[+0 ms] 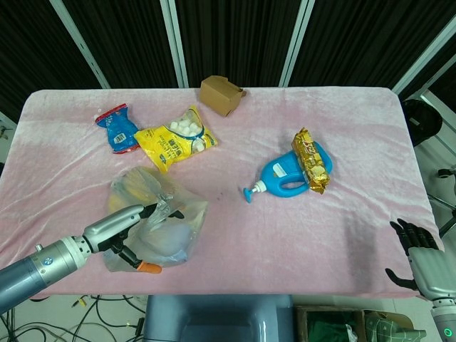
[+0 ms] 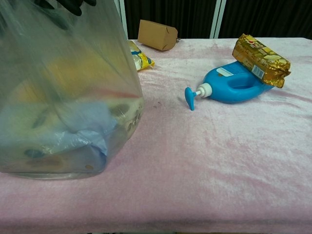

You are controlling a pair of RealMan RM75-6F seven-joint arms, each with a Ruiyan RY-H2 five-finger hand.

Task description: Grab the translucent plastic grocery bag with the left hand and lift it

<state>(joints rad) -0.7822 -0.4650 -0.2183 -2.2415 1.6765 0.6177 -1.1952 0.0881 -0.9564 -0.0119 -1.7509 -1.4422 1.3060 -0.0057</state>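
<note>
The translucent plastic grocery bag (image 1: 160, 214) stands at the front left of the pink table, with yellow and pale items showing through it. My left hand (image 1: 132, 226) grips the gathered top of the bag, coming in from the lower left. In the chest view the bag (image 2: 63, 97) fills the left side, with dark fingertips (image 2: 73, 5) just visible at its top edge. Whether its bottom touches the cloth I cannot tell. My right hand (image 1: 419, 255) hangs over the table's front right corner, fingers apart and holding nothing.
A blue pump bottle (image 1: 288, 174) lies mid-table with a gold snack pack (image 1: 313, 160) across it. A yellow snack bag (image 1: 174, 140), a blue-and-red packet (image 1: 119, 128) and a brown cardboard box (image 1: 222, 94) lie behind the grocery bag.
</note>
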